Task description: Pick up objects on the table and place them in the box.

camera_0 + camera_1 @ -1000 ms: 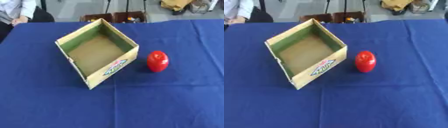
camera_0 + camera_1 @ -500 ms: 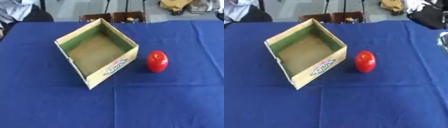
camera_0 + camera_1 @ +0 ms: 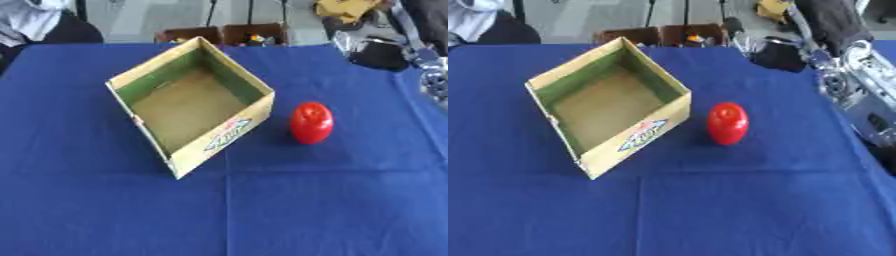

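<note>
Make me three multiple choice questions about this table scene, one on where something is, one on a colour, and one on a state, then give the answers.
1. Where is the red object relative to the box?
A. inside it
B. on the cloth at its right
C. behind it

2. What colour is the tablecloth?
A. blue
B. green
C. white

3. What does the box hold?
A. the red object
B. several items
C. nothing

Answers: B, the red object stands on the cloth apart from the box's right wall. A, the cloth is blue all over. C, only the bare box floor shows. The right arm enters at the upper right.
</note>
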### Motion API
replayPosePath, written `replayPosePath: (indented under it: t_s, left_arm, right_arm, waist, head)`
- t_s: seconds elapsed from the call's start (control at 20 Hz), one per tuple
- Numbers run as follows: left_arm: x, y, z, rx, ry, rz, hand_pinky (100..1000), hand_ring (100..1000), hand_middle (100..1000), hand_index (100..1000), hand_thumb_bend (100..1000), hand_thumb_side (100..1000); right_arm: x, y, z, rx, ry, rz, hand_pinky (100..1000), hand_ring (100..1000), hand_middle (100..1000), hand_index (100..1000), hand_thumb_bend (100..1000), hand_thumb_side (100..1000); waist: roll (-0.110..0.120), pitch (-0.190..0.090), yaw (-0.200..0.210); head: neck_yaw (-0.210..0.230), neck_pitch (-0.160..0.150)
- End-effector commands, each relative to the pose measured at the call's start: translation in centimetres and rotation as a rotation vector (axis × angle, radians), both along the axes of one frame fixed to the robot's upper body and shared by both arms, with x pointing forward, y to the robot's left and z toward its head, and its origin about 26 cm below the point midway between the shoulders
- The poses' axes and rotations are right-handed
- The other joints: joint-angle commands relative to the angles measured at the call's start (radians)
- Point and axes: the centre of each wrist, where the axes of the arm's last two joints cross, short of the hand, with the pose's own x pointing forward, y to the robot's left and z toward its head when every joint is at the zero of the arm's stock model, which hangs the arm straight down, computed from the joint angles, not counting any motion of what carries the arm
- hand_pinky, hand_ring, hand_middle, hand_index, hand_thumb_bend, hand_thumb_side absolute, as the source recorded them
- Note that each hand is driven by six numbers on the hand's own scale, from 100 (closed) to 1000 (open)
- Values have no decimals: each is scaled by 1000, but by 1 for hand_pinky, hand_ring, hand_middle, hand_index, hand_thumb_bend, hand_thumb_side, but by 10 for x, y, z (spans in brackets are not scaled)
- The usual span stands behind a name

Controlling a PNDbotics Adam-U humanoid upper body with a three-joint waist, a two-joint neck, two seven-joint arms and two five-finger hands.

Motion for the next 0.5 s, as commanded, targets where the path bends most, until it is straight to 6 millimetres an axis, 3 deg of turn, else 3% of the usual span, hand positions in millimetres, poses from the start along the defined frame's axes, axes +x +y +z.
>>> replayPosePath:
  t_s: [0.05,0.25,0.4,0.5]
  left_arm:
    - [-4,3,8,26,-23,5,633,833,815,875,100,1000]
    - [-4,3,7,26,-19,4,633,833,814,875,100,1000]
    - [-4,3,7,25,-17,3,632,833,814,876,100,1000]
    - [-4,3,6,23,-13,5,632,833,815,876,100,1000]
  right_arm:
    - [11,9,-3,-23,52,-47,789,838,868,931,442,772]
    - [26,16,-13,-11,157,-63,786,840,868,923,588,775]
    - [39,14,-20,-27,257,-88,786,843,866,926,654,704]
    - [54,9,-10,-89,420,-116,785,844,864,933,680,629]
  waist:
    - [-14,-34,-1]
    - [-12,-34,0]
    - [-11,-35,0]
    - [-9,-37,-3]
  head:
    - [-1,-9]
    - [-4,-11]
    - [-5,-12]
    - [-3,-11]
